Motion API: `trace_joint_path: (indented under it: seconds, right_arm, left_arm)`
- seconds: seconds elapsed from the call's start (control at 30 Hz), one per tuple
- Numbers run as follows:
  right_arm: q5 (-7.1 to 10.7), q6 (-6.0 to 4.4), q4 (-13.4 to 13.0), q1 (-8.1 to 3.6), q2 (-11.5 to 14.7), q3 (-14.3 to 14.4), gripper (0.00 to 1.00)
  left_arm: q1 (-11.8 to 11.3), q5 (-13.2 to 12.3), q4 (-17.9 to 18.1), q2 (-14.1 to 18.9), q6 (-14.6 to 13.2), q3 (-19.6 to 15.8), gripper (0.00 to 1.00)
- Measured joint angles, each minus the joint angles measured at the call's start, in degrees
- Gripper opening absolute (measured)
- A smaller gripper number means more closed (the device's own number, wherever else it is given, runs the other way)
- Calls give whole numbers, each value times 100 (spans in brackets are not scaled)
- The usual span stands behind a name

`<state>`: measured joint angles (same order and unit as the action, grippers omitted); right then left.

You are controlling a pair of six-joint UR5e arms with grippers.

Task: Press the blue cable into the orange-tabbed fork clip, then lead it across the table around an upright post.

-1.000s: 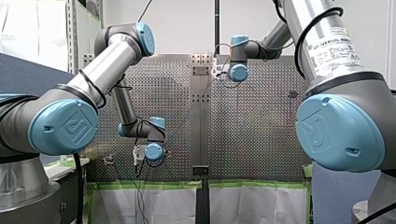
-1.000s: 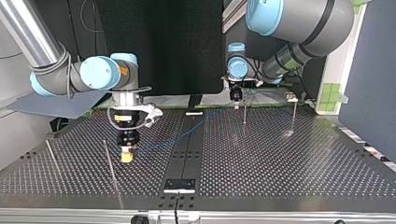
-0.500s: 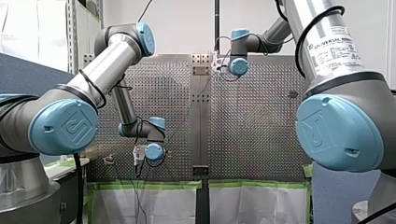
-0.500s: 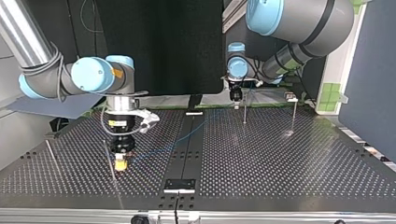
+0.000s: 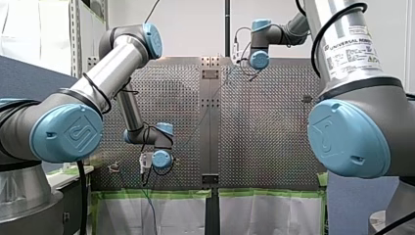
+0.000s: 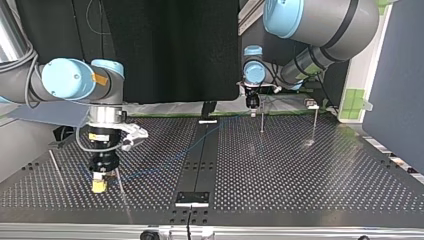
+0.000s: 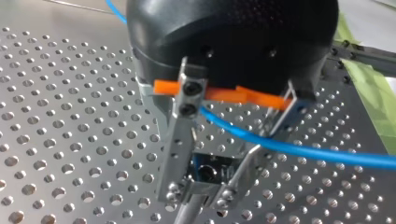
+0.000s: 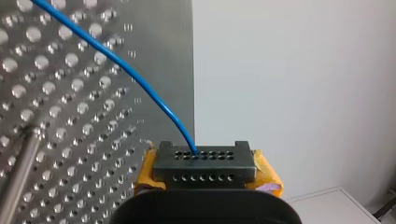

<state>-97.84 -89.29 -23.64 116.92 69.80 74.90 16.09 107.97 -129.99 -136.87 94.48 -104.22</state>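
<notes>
Right wrist view: right tool [image 8: 204, 161] clamps blue cable [image 8: 116, 63]; top view places an upright post [image 6: 122, 196] just beside it.

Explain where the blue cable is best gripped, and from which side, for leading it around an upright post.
Grip the blue cable on its free span close to the upright post, from above, fingers across its run. It is thin and stretched low over the table, so a top-down pinch should suit. My right gripper, shut on it, holds it this way.
</notes>
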Motion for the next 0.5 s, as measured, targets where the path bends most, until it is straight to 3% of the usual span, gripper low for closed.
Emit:
trace_joint_path:
  seconds: [0.5]
  right_arm:
    - [-66,108,160,-391,-4,128,0]
  left_arm:
    - [1,0,-3,0,8,0,100]
